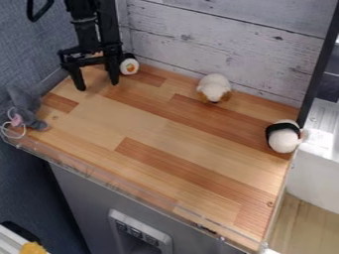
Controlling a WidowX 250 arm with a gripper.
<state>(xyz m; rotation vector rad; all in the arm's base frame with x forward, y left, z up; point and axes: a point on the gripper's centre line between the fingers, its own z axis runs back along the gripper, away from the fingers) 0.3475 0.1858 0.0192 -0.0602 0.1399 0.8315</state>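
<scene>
The black gripper point(98, 87) hangs over the back left of the wooden table, its two fingers spread apart and open with nothing between them. Just right of it, by the back wall, is a small white roll-shaped toy point(129, 66) with an orange centre and a dark wrap. A cream plush toy point(214, 88) with brown parts sits near the back edge, right of the middle. At the right edge lies a white plush point(283, 138) with a black band. A grey plush point(25, 108) with a pink part and a white cord rests at the left edge.
The wooden tabletop point(155, 126) has a clear low rim along its front. A whitewashed plank wall point(218, 39) stands behind it, with a dark post point(321, 64) at the right back corner. A white bin-like object point(317, 163) stands beyond the right edge.
</scene>
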